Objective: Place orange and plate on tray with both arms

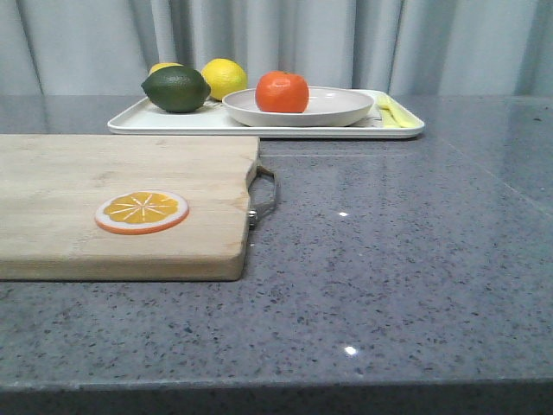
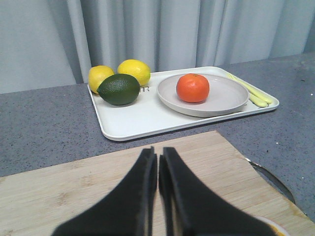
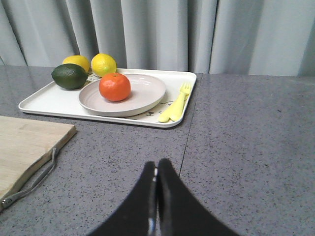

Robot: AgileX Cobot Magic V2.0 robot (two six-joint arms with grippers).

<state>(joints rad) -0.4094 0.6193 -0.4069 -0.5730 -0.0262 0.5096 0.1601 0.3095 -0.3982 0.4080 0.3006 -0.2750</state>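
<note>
The orange sits in the off-white plate, and the plate rests on the white tray at the back of the table. They also show in the left wrist view as orange, plate and tray, and in the right wrist view as orange, plate and tray. My left gripper is shut and empty above the wooden cutting board. My right gripper is shut and empty over the grey table, short of the tray. Neither gripper shows in the front view.
On the tray lie a dark green avocado, two yellow lemons and pale yellow cutlery. A wooden cutting board with a metal handle lies front left, carrying a flat orange slice. A grey curtain hangs behind.
</note>
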